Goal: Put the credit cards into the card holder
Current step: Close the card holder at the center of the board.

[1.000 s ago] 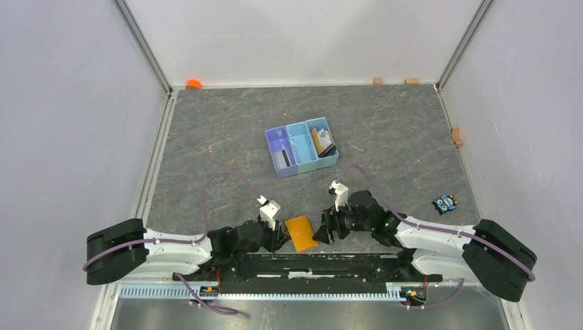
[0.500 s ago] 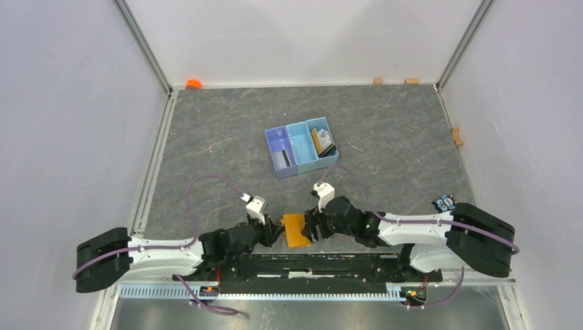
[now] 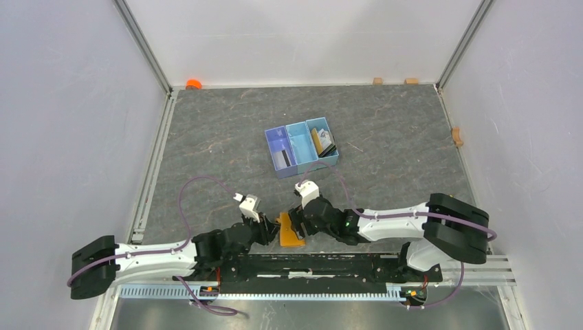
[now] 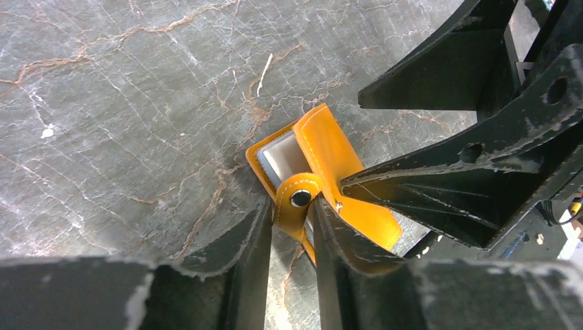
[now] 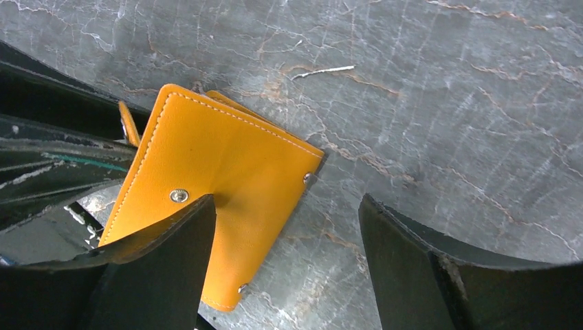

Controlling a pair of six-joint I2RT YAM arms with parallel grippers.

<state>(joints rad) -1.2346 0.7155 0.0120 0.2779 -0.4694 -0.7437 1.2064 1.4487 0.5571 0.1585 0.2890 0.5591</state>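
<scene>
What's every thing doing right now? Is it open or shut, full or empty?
wallet: partly open, pale inside showing, tab pinched.
left claw: shut on the wallet's tab.
right claw: open, one finger over the wallet's cover.
tray: middle box looks bare, both end boxes hold something.
cards: standing in the tray's right box, not in the wallet yet.

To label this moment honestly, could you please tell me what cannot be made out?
Top view: the credit cards in the blue tray are too small to count.
Left wrist view: the card holder's pockets are hidden by its flap and the left hand.
Right wrist view: the right hand covers the holder's lower corner.
</scene>
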